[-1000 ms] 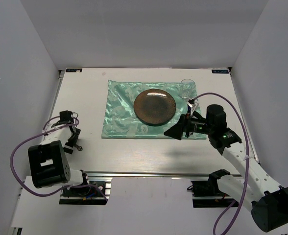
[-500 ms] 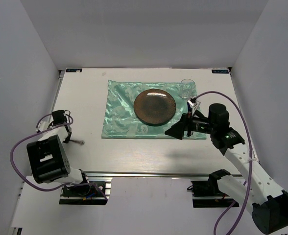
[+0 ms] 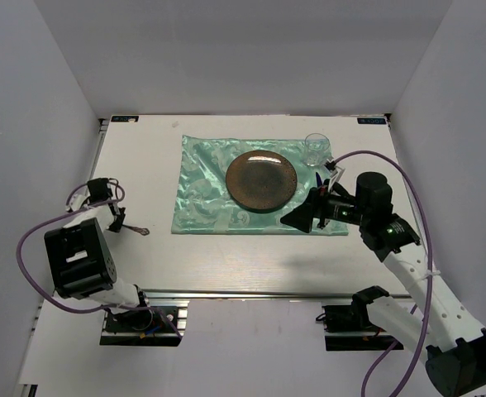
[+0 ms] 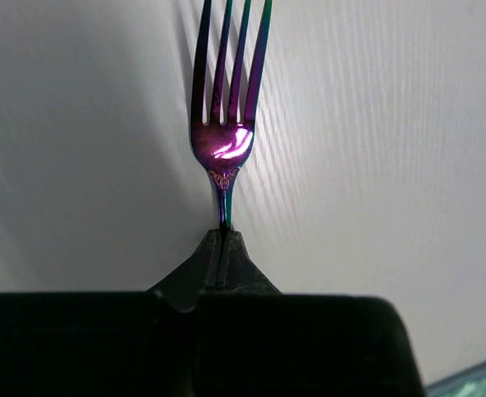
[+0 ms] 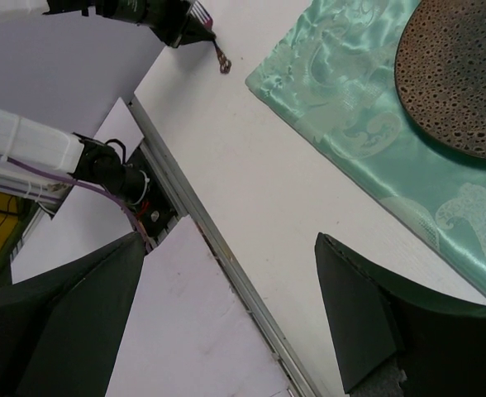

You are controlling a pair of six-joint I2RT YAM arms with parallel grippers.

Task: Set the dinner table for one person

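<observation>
The dinner table (image 3: 144, 157), before the arms, already bears cloth (image 3: 202, 194), plate (image 3: 260, 179) and glass (image 3: 316, 150); the left gripper (image 4: 224, 236), clenched on an iridescent fork (image 4: 225, 145) near its left edge, should next carry it beside the plate, while the right gripper (image 5: 231, 248) gapes empty.

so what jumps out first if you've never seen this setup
The dark speckled plate sits in the middle of a mint-green cloth at the centre of the dinner table, with a clear glass at the cloth's far right corner. Near the left edge, the left gripper is shut on the handle of an iridescent purple fork.
</observation>
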